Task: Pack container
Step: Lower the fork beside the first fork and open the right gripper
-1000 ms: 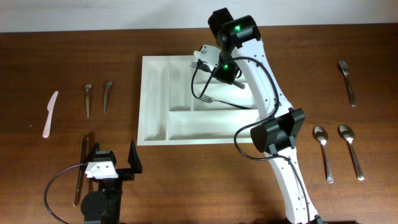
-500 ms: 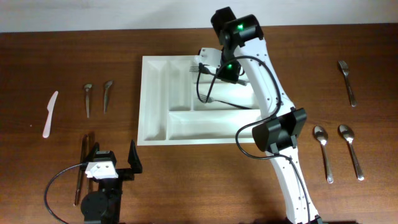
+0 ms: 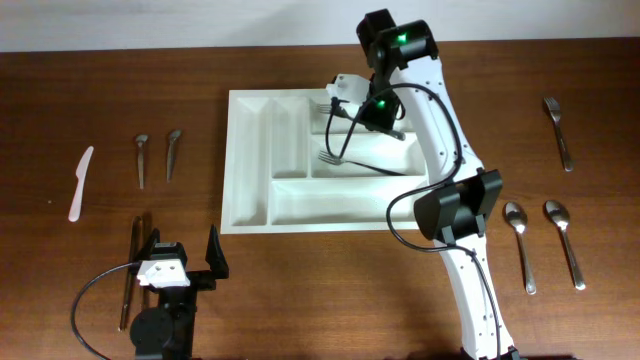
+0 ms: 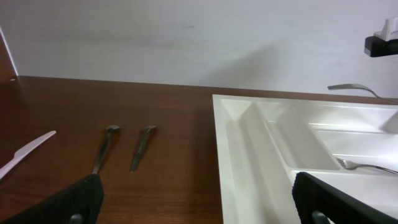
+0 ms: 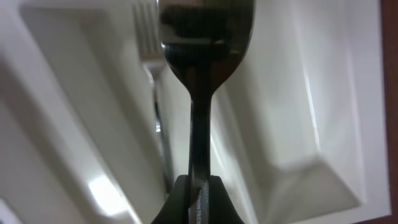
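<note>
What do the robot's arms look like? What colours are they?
The right arm is white with chunky black joints, two green lights and a thin black cable alongside. The left arm is black, with a white block behind the left gripper, two flat black fingers and a looping black cable.

The container is a large white rectangular plastic cutlery tray lying flat on the brown table in the upper centre of the overhead frame. It has two narrow upright compartments on its left and three long horizontal ones stacked to their right. One fork lies in the middle horizontal compartment, tines to the left, while a second fork is held in the air near the tray's upper edge.
</note>
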Controlling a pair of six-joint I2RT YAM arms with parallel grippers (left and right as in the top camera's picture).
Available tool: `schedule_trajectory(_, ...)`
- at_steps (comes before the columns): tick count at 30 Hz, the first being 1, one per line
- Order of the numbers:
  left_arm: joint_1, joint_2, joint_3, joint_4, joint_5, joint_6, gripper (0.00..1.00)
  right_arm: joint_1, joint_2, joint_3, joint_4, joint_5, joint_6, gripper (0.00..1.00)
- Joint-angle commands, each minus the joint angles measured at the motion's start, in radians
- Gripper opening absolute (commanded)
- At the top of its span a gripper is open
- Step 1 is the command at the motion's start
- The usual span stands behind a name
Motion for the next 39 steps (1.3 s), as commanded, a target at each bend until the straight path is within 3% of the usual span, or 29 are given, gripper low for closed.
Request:
schedule_trajectory(1, 0.004, -0.006, -0.005, -0.001, 0.008, 0.009, 0.99, 0.029, -0.111, -0.051, -0.006, 0.005, 0.037, 0.04)
schedule_trajectory(6, 0.004, -0.006, -0.005, -0.001, 0.008, 0.009, 0.99, 0.031, -0.221, -0.284, -0.006, -0.004, 0.04, 0.04)
schedule_trajectory(13, 0.004, -0.006, -0.005, -0.001, 0.008, 0.009, 0.99, 0.029, -0.248, -0.512, -0.006, -0.022, -0.127, 0.04)
schedule_trajectory(26, 0.004, -0.006, -0.005, -0.001, 0.008, 0.009, 0.99, 0.022, -0.245, -0.526, 0.018, -0.098, -0.336, 0.04)
schedule_trajectory(39, 0.004, -0.006, -0.005, -0.001, 0.008, 0.009, 0.99, -0.071, -0.23, -0.526, 0.122, -0.116, -0.344, 0.05)
